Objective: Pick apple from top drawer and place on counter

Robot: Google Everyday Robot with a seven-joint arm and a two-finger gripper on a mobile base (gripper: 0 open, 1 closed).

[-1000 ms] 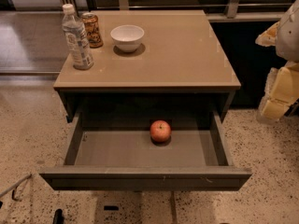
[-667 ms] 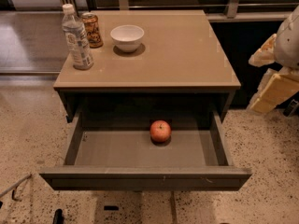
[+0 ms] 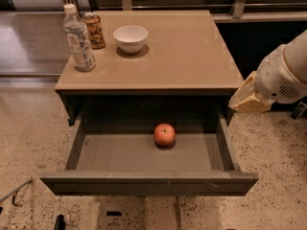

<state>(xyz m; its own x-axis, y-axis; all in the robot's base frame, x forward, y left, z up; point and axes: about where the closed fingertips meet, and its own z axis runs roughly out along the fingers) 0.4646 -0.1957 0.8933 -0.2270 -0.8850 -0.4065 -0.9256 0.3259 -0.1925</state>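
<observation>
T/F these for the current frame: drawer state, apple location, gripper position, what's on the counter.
1. The top drawer is pulled open. True.
2. The apple sits on the counter. False: it lies on the drawer's floor, toward the back.
3. The gripper is at the picture's right, outside the drawer and apart from the apple. True.
4. The white bowl lies in the drawer. False: it stands upright on the counter.
5. The water bottle stands alone at the counter's right edge. False: it stands at the left edge, beside a can.
</observation>
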